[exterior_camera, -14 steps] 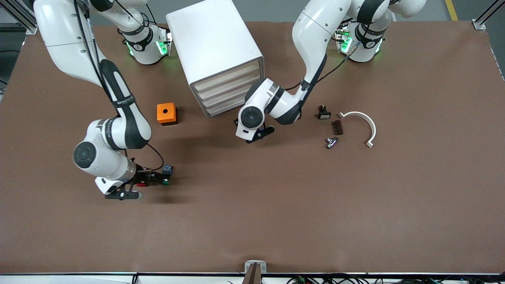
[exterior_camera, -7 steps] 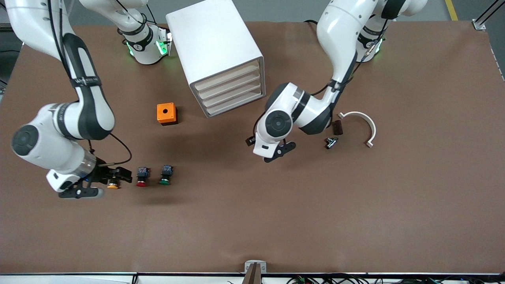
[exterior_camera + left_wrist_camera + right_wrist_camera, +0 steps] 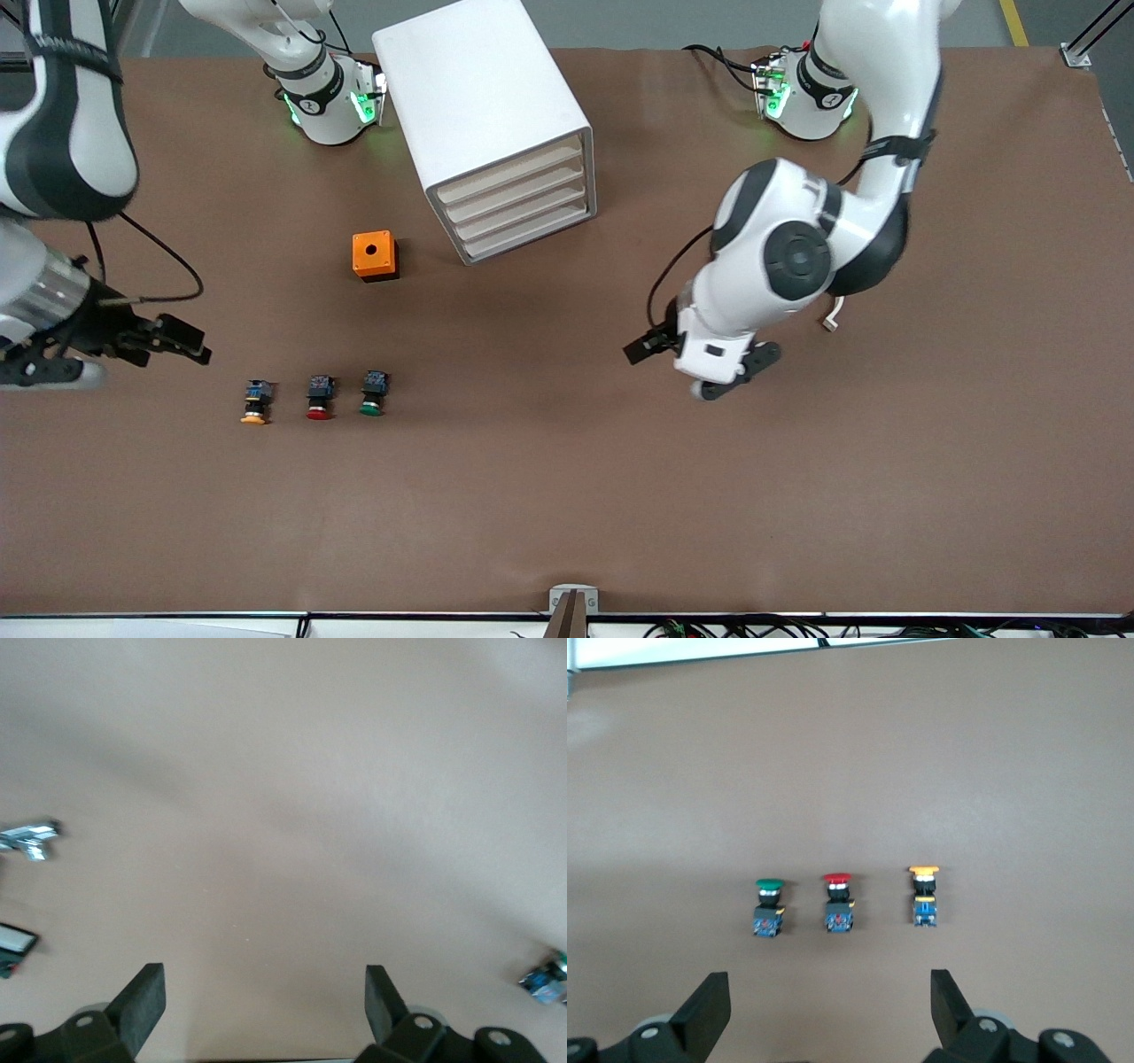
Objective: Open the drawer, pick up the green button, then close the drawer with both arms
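Observation:
The white cabinet (image 3: 483, 106) stands at the back middle with all four cream drawer fronts shut; the drawer (image 3: 523, 218) is third down. The green button (image 3: 372, 395) lies on the table beside a red-capped button (image 3: 319, 399) and an orange-capped button (image 3: 255, 404). The right wrist view shows the green button (image 3: 769, 904) in the same row. My right gripper (image 3: 190, 344) (image 3: 830, 988) is open and empty, toward the right arm's end of the table from the buttons. My left gripper (image 3: 645, 346) (image 3: 266, 979) is open and empty over bare table.
An orange box (image 3: 375, 255) sits near the cabinet. The left arm hides most of a white curved piece (image 3: 831, 317). The left wrist view shows a metal fitting (image 3: 31, 837), a small black part (image 3: 13, 943) and a bluish block (image 3: 545, 979) at its edges.
My right gripper has drawn back from the buttons toward its end of the table. My left gripper has moved away from the cabinet front toward its own end, now over bare table.

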`<action>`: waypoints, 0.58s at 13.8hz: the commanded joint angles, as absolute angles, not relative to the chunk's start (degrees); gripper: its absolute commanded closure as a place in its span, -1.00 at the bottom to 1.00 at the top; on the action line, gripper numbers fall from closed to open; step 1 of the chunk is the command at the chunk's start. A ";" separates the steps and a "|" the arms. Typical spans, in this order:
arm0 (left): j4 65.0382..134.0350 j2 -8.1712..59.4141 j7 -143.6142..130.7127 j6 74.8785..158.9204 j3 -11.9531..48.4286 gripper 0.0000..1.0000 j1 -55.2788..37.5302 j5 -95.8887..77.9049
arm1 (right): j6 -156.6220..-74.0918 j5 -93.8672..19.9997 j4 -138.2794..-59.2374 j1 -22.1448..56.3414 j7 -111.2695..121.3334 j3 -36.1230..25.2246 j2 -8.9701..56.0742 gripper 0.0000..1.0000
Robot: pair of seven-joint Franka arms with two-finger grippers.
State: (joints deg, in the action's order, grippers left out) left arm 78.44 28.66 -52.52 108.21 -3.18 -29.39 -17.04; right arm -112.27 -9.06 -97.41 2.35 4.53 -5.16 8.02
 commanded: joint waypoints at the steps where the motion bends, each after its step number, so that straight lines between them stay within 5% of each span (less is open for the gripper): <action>1: 80.16 23.13 -50.37 103.82 -2.99 -0.99 -26.03 -15.04 | -107.87 -8.35 -99.14 0.53 3.60 -4.57 2.57 -1.00; 8: 80.07 12.49 -37.74 94.49 -2.64 -0.99 -21.28 -3.25 | -95.10 -3.98 -95.19 -0.18 4.22 -4.22 -1.32 -1.00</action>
